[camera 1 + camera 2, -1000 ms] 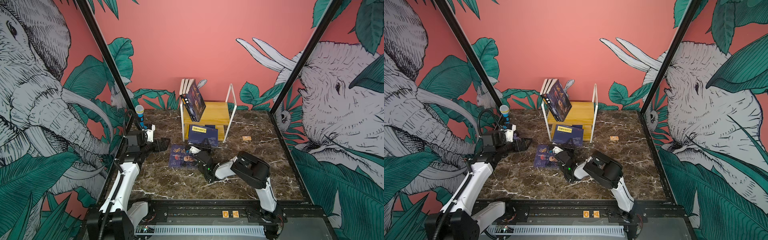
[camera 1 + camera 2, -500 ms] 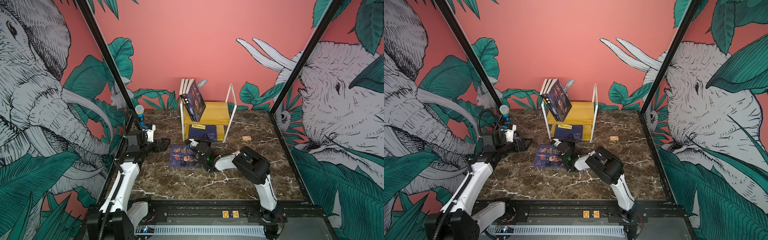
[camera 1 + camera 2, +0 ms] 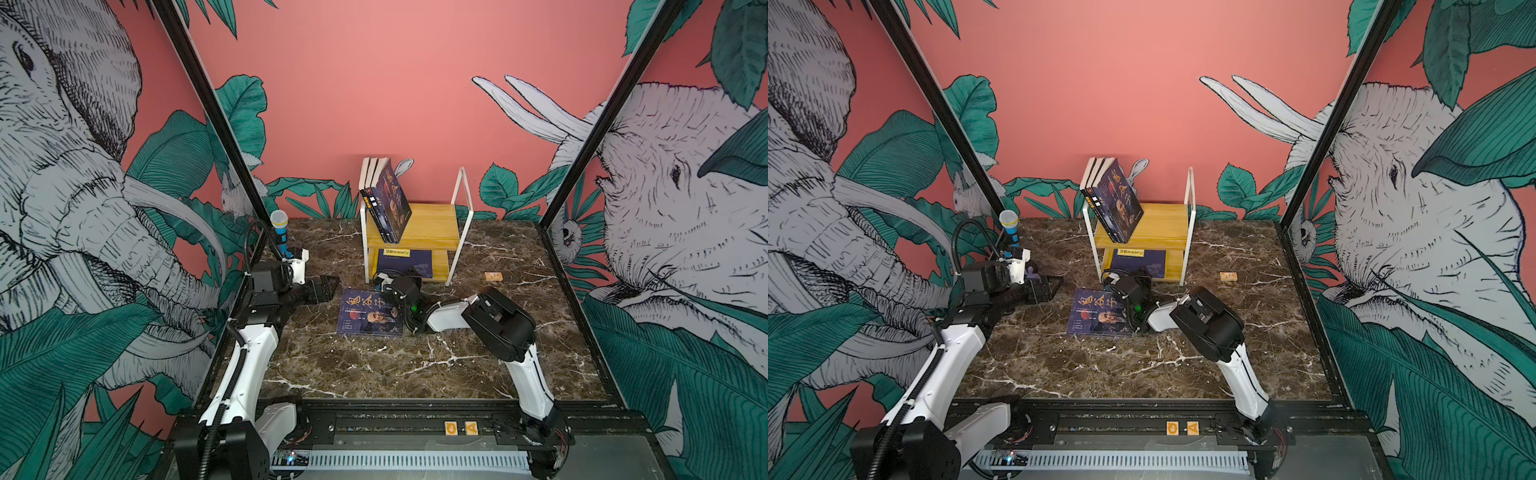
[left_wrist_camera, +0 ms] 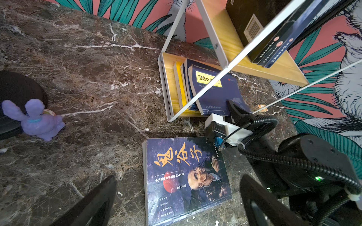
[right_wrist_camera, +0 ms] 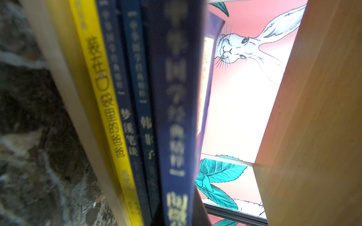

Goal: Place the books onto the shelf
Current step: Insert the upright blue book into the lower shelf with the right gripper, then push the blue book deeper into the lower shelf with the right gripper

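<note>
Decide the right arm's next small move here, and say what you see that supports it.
Probably keep easing the book in the right gripper into the shelf's lower level, then let go. The yellow-labelled book is over the stack there, with its spine still between the gripper's fingers, while the portrait book lies flat on the table, not yet shelved.

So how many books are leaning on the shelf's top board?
3. They lean together at the top board's left end: the navy portrait book in front, two more books behind it against the frame. Others may hide between.
</note>
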Available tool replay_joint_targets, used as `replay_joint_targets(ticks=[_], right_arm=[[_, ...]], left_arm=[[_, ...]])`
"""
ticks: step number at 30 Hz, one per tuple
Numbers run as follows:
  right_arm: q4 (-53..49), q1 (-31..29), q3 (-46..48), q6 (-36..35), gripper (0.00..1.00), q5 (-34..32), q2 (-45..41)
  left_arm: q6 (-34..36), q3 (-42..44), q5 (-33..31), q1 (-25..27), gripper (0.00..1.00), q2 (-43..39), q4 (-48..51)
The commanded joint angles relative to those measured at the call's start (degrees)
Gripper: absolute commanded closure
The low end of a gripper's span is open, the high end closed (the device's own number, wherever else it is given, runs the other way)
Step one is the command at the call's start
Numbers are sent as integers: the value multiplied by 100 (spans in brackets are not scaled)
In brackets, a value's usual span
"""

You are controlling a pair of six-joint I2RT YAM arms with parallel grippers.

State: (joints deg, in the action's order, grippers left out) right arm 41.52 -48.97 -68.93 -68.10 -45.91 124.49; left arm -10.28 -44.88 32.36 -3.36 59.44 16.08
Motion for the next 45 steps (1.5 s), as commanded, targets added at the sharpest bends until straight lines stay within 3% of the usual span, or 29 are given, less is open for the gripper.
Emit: replay_joint_targets(ticks=[1, 5, 16, 23, 29, 34, 45], right_arm=[[-361, 10, -140, 298, 57, 213, -46], [-902, 25, -147, 556, 41, 419, -252], [-3215, 34, -217, 1647, 22, 1315, -1016], [-4388, 37, -342, 2115, 21, 1829, -1464], [-4994, 78, -311, 2448, 21, 2067, -1904], [-5298, 230, -317, 2802, 24, 2646, -2198], [-6338, 648, -1349, 2862, 30, 4086, -1813]], left_arm=[[-26, 20, 104, -35, 1, -95, -50], [-9, 102, 165, -39, 1, -112, -134], [18, 32, 165, -52, 1, -121, -54], [26, 55, 165, -45, 1, -175, -58], [9, 53, 165, -49, 1, -189, -56], [-17, 102, 399, -45, 1, -200, -166], [-24, 55, 424, -48, 1, -296, -65]])
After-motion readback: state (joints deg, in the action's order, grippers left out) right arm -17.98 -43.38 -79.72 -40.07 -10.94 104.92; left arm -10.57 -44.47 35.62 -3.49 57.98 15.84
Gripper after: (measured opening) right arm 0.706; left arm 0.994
